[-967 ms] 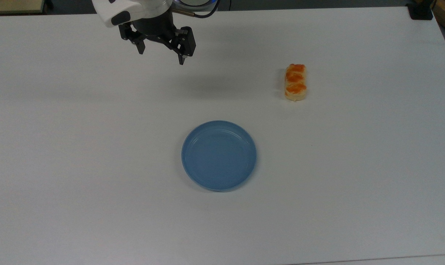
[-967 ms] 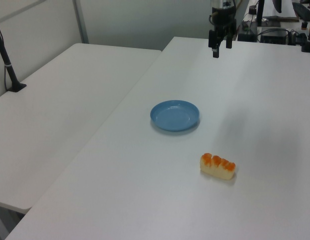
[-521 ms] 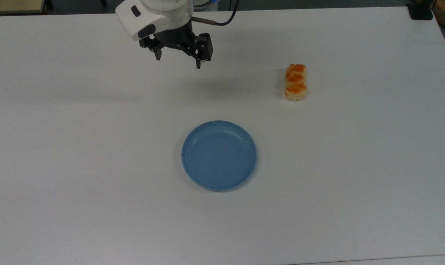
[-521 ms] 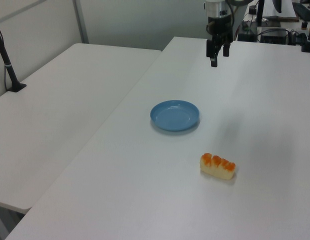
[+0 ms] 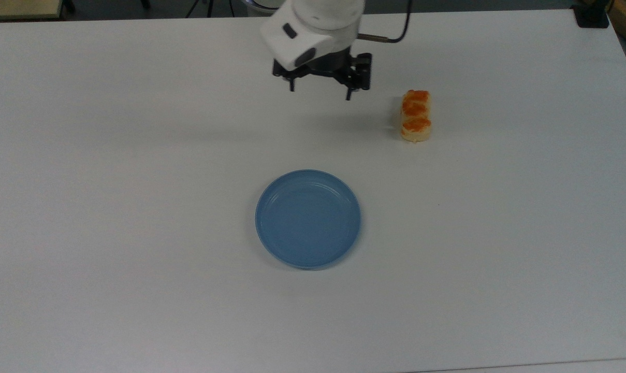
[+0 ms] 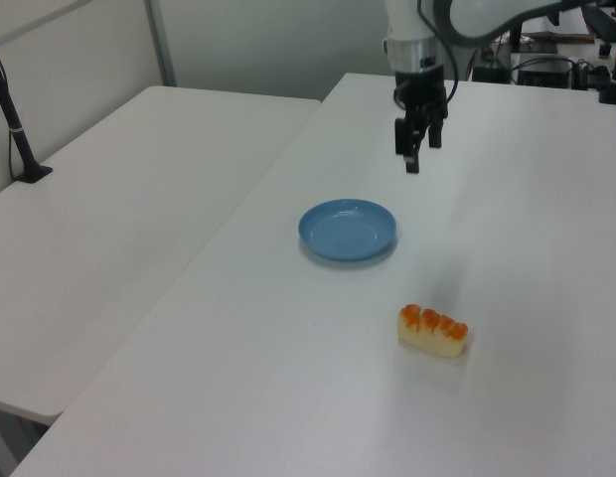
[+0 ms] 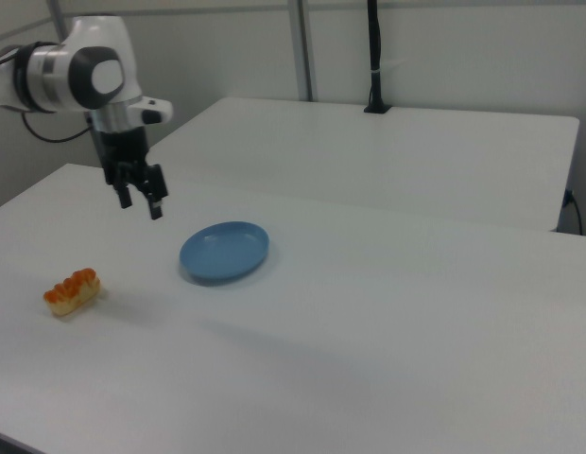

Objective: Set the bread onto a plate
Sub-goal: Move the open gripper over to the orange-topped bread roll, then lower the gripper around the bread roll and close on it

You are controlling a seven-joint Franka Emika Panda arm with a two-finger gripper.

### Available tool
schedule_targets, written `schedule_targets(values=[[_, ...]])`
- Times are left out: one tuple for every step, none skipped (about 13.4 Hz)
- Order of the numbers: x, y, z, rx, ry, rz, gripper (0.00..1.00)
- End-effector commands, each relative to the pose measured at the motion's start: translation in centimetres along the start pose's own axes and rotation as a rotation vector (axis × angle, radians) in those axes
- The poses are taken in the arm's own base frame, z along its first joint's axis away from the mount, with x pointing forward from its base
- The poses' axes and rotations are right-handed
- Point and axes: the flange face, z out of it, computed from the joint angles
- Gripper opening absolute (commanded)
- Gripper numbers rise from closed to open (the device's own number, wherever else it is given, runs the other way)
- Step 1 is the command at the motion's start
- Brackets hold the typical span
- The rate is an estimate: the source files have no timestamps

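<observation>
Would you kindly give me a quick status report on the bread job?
Gripper open, empty, above the table. Bread untouched on the table, apart from the plate. Plate empty. Nothing between gripper and bread.

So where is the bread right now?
The bread lies on the white table, up and right of the plate in the top view, just right of the gripper.

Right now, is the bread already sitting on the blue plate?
No, the bread lies on the white table, well apart from the empty plate.
</observation>
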Motion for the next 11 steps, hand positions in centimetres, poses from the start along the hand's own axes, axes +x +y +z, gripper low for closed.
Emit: schedule_targets(values=[[-0.9, -7.3, 3.2, 0.006, 0.031, 0.056, 1.0], [-1.2, -8.9, 4.3, 0.003, 0.031, 0.051, 1.0], [-1.8, -11.2, 5.7, 0.001, 0.032, 0.053, 1.0], [-2.3, -12.7, 6.8, -0.003, 0.03, 0.059, 1.0], [-2.7, -14.2, 7.8, -0.004, 0.032, 0.06, 1.0], [-3.5, -16.1, 9.2, -0.008, 0.031, 0.058, 1.0], [-3.8, -17.1, 10.4, -0.014, 0.026, 0.058, 1.0], [-4.6, -18.9, 11.9, -0.021, 0.022, 0.05, 1.0], [-5.3, -20.3, 13.5, -0.032, 0.016, 0.038, 1.0], [-5.8, -21.0, 14.3, -0.042, 0.008, 0.024, 1.0], [-6.4, -21.3, 15.2, -0.053, -0.005, 0.013, 1.0]])
